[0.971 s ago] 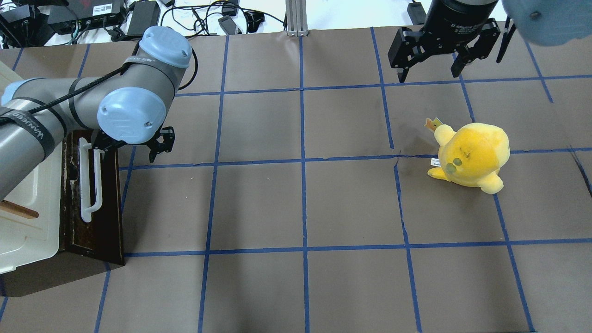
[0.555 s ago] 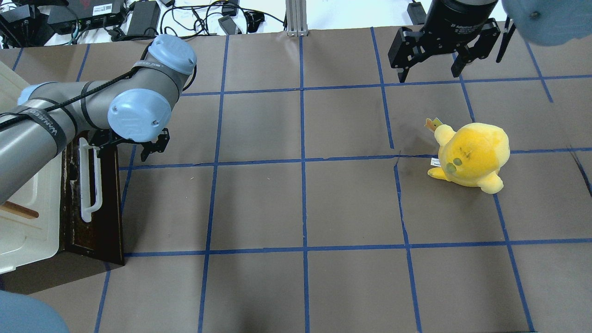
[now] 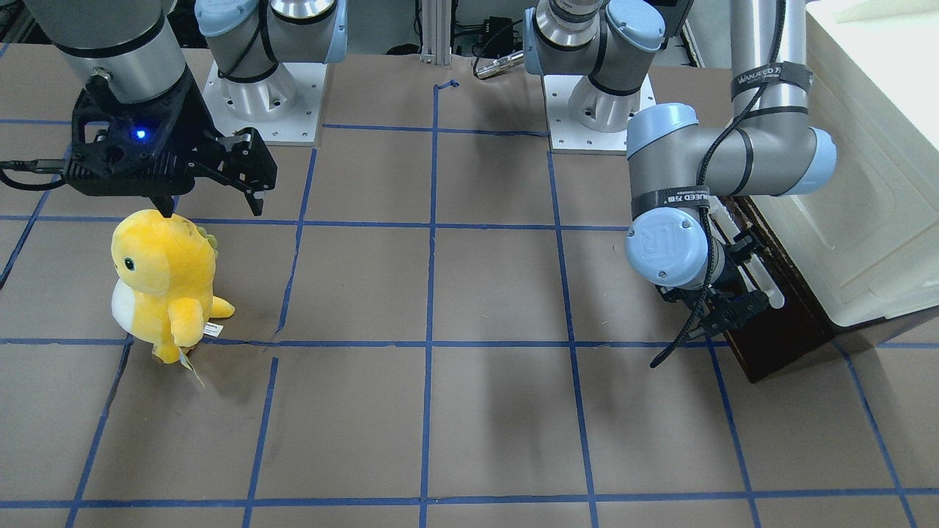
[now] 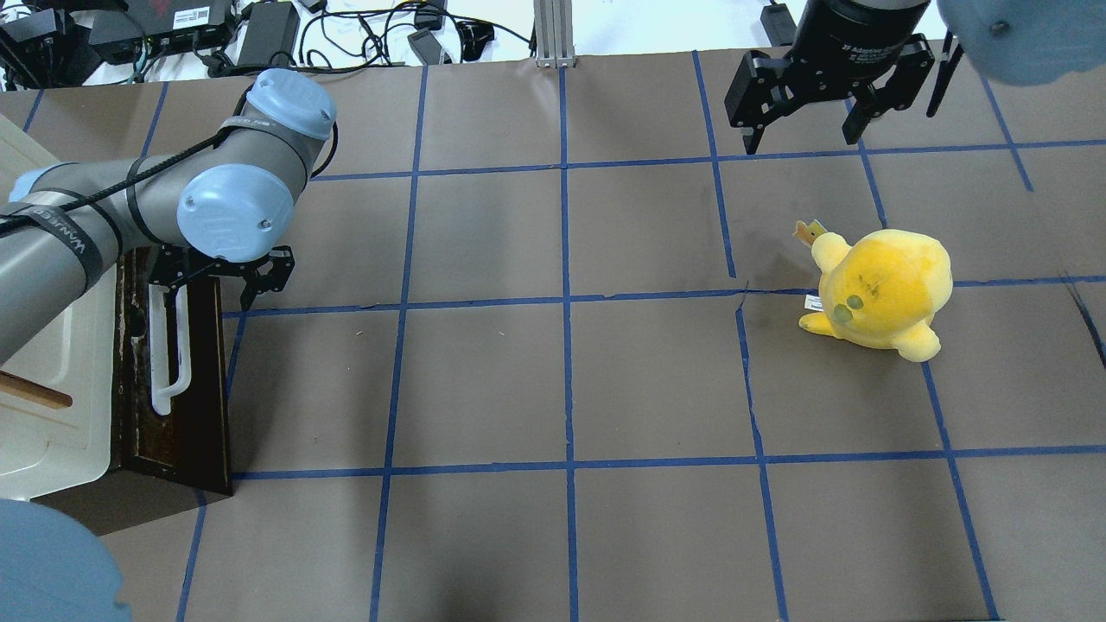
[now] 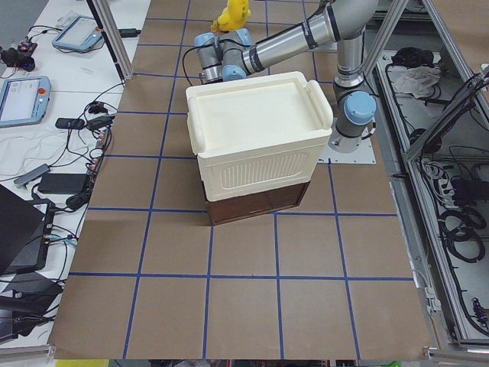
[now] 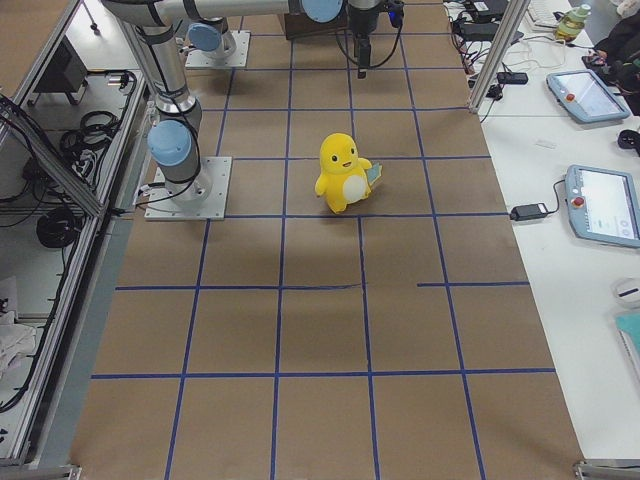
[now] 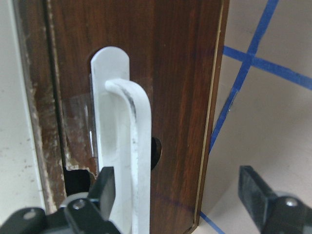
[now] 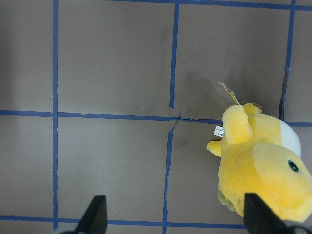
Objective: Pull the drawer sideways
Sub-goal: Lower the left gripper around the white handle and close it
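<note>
The drawer's dark brown front (image 4: pixel 194 415) with its long white bar handle (image 4: pixel 168 363) stands at the table's left edge, under the cream-white cabinet body (image 4: pixel 52 406). No pale interior shows. My left gripper (image 4: pixel 212 276) is open at the handle's far end. In the left wrist view the handle (image 7: pixel 131 161) lies between the fingers of the gripper (image 7: pixel 180 200), close beside one finger (image 7: pixel 105 192). The front-facing view shows the gripper (image 3: pixel 722 312) against the drawer front (image 3: pixel 777 345). My right gripper (image 4: pixel 804 121) is open and empty, high at the far right.
A yellow plush toy (image 4: pixel 881 289) stands on the right half of the table, below and near the right gripper (image 3: pixel 209 202); it also shows in the right wrist view (image 8: pixel 263 165). Cables and power bricks (image 4: pixel 268 30) lie beyond the far edge.
My left gripper has moved left, from the table beside the drawer onto the far end of the handle, staying open. The drawer and the right arm have not moved.
</note>
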`<state>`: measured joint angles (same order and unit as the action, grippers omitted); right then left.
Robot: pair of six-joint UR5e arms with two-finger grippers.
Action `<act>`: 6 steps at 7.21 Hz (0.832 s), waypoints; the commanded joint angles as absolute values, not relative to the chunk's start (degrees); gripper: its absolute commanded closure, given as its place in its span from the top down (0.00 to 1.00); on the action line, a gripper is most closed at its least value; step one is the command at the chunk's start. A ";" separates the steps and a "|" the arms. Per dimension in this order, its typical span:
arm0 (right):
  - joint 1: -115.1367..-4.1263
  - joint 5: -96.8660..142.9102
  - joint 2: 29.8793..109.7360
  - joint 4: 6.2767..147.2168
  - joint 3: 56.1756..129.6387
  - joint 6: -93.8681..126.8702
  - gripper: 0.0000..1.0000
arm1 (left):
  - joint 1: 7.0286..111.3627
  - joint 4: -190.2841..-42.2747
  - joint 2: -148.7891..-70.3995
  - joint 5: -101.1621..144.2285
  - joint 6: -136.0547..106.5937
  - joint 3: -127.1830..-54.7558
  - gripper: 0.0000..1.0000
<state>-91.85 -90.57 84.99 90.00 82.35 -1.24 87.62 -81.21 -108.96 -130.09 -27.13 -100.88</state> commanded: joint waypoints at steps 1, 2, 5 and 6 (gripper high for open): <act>-91.85 -90.61 84.99 90.00 82.35 -1.23 1.00 | 87.19 -81.21 -108.98 -130.17 -27.25 -100.99 0.77; -91.85 -90.53 84.99 90.00 82.35 -1.32 1.00 | 86.84 -81.21 -108.98 -130.17 -27.16 -101.07 0.77; -91.85 -90.53 84.99 90.00 82.35 -1.23 1.00 | 86.84 -81.21 -109.77 -130.61 -27.25 -101.07 0.77; -91.85 -90.53 84.99 90.00 82.35 -1.23 1.00 | 86.84 -81.21 -109.86 -130.61 -27.25 -101.07 0.75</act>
